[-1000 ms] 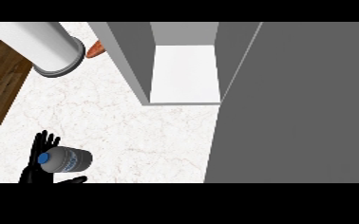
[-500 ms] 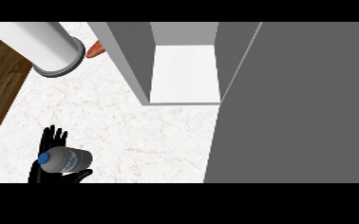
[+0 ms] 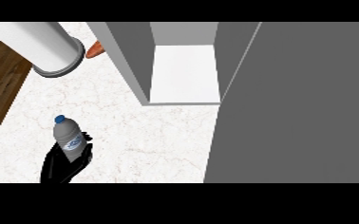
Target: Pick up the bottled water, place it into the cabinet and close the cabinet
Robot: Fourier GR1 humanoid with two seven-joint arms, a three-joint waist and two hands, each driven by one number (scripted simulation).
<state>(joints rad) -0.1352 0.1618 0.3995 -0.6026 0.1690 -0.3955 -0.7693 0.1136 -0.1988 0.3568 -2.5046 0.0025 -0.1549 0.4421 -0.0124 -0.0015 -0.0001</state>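
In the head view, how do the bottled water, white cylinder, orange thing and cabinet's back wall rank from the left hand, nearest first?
1. bottled water, held in the left hand.
2. white cylinder, far left.
3. orange thing, just beyond it.
4. cabinet's back wall, top middle.

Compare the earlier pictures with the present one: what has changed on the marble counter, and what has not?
The black left hand, now curled round the pale plastic water bottle with the blue cap, has shifted right. The bottle now shows its side, cap toward the view's top. The grey open cabinet and white cylinder stayed put.
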